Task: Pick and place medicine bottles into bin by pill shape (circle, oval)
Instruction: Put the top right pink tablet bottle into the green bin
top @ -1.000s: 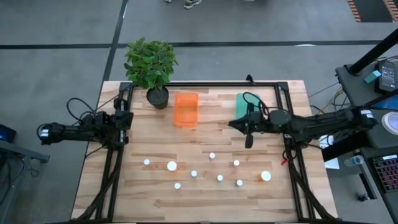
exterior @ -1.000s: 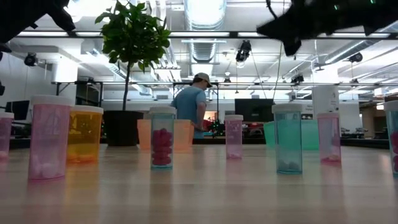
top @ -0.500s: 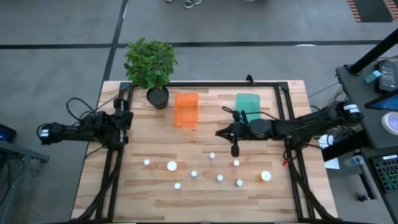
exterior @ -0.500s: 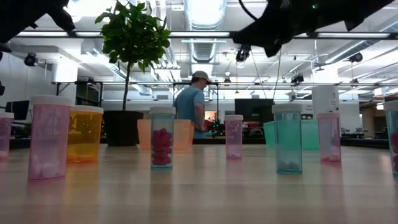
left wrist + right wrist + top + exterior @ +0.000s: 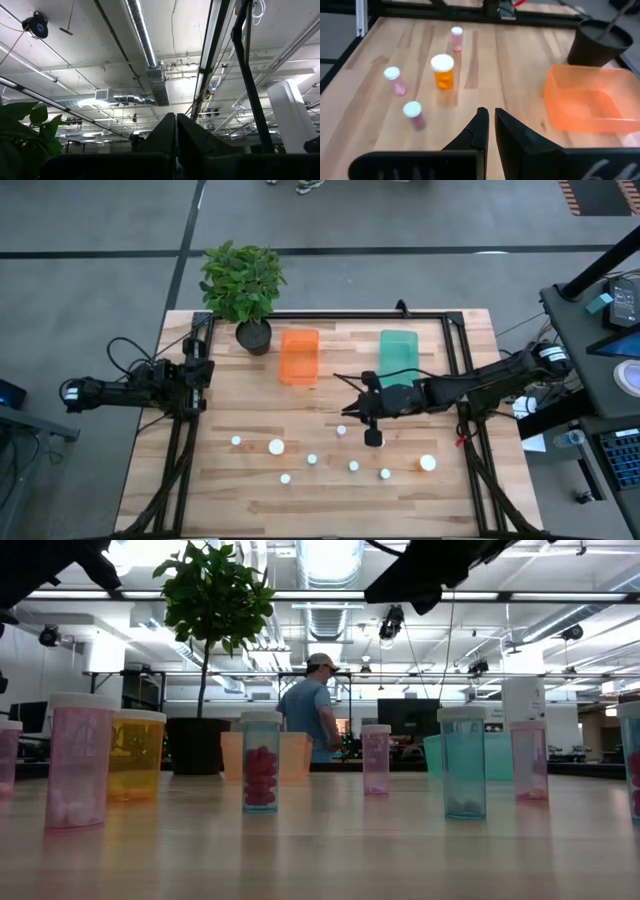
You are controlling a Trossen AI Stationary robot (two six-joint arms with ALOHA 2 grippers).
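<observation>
Right hand point(image 5: 368, 426) is out over mid-worktop, fingers pinched together, holding nothing. The medicine bottles point(image 5: 311, 459) sit scattered across the near half of the worktop point(image 5: 220, 480), directly ahead of and below it; nearest looks like the small one point(image 5: 341, 431) just beside the fingertips. All bottles stand upright, long axis vertical, caps up. Left hand point(image 5: 197, 374) is parked at the left edge, shut, well apart, so right arm is the obvious pick. Orange bin point(image 5: 299, 356) and green bin point(image 5: 398, 350) lie empty at the far side.
</observation>
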